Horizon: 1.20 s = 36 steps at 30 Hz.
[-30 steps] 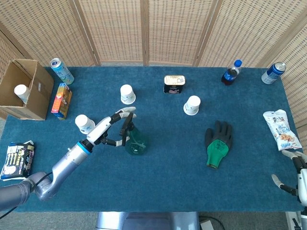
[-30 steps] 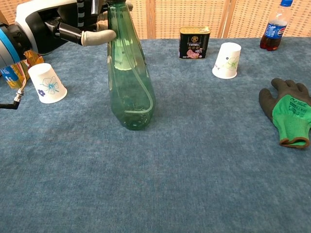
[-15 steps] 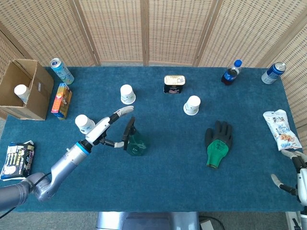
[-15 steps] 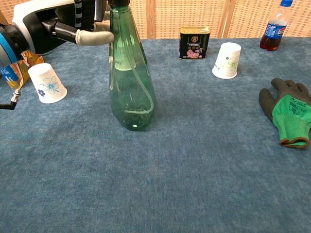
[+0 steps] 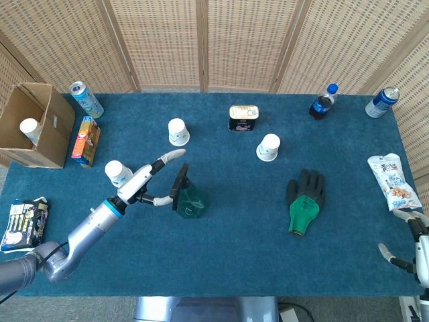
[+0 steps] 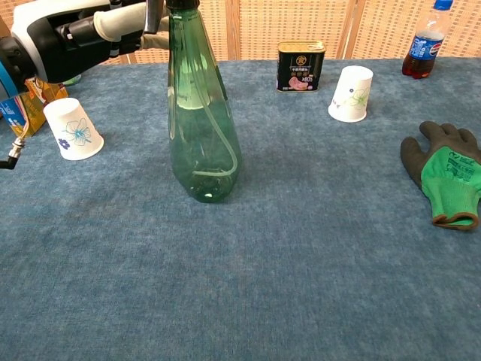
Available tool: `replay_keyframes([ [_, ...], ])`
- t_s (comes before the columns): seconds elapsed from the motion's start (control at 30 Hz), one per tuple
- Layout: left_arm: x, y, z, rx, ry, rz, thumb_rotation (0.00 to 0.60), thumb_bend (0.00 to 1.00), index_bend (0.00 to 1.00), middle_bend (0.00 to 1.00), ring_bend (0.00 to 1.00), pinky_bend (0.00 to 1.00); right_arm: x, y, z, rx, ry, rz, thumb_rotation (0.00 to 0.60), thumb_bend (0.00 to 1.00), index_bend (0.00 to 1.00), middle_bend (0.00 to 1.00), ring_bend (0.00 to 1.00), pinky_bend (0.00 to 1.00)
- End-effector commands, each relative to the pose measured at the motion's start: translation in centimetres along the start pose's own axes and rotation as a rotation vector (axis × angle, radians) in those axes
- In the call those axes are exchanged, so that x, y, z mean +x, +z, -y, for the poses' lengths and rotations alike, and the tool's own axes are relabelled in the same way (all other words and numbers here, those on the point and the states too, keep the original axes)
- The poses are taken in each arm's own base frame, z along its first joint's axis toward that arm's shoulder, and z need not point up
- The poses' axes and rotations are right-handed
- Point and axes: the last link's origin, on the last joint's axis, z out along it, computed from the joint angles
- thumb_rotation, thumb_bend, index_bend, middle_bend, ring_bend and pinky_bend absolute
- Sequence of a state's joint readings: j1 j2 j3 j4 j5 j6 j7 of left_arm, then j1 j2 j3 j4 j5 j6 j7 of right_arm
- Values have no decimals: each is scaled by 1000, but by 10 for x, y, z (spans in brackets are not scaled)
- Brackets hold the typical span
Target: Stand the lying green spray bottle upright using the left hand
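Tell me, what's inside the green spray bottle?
A thin bent tube shows through the clear green spray bottle, running down toward its base. No liquid shows. Its top is cut off in the chest view.

Spray bottle [image 6: 200, 113] stands on the table [image 6: 301, 286], left of the glove [image 6: 445, 184].

Green spray bottle [image 6: 201, 120] is see-through teal plastic with a black sprayer top and a dip tube curling inside. It's standing upright on its wide base, left of the table's middle.

Green glove [image 5: 305, 201], 3 paper cups [image 5: 178, 131], tin [image 5: 242, 117]
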<state>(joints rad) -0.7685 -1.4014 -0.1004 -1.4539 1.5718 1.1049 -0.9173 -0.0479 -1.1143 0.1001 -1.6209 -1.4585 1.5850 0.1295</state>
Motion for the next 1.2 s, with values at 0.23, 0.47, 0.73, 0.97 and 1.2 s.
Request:
replay_keyframes([
  [0.23, 16, -23, 4, 40, 39, -31, 310, 233, 0, 0, 0, 1, -2, 3, 3, 10, 7, 11, 600, 252, 236, 296, 178, 333],
  [0.47, 44, -64, 8, 141, 111, -95, 423, 237, 30, 0, 0, 36, -4, 13, 8, 32, 14, 29, 600, 252, 236, 296, 178, 333],
  [0.73, 85, -135, 9, 361, 324, -176, 497, 363, 214, 107, 50, 111, -6, 31, 13, 48, -30, 46, 600, 251, 240, 296, 177, 333],
  [0.97, 98, -190, -2, 542, 561, -211, 505, 362, 224, 146, 111, 195, -9, 45, 17, 65, -131, 25, 600, 251, 250, 296, 171, 331],
  [1.2, 93, -259, -14, 719, 662, -297, 505, 364, 227, 146, 111, 195, -12, 58, 25, 101, -216, 25, 600, 251, 257, 296, 164, 326],
])
